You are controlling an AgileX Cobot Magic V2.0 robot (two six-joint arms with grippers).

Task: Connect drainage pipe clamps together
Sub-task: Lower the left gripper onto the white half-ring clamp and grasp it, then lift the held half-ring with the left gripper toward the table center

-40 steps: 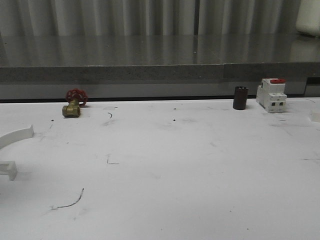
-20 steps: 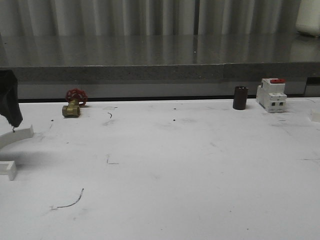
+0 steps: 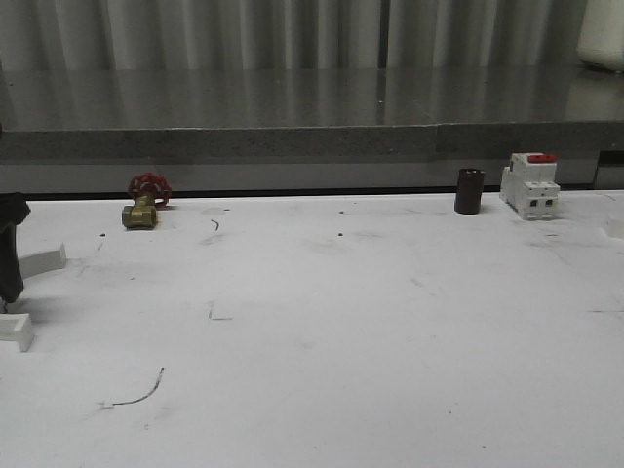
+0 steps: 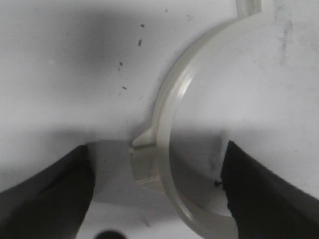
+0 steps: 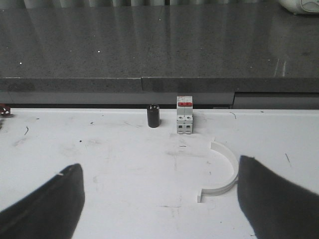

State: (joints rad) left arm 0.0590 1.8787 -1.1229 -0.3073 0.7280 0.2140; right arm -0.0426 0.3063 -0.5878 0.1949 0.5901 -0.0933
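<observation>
Two clamps apart: one [image 4: 167,134] at nine o'clock on the table [image 3: 341,322], straddled by wide-open, empty left gripper [image 4: 157,199] for a grab; other [image 5: 222,174] at three, before open, empty right gripper [image 5: 159,209].

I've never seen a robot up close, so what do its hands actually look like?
Both look black or very dark and matte. The left hand shows two broad dark fingers with rounded edges; the right hand has similar wedge-shaped ones. In the front view, the left hand is a dark block. No cables or markings are visible.
</observation>
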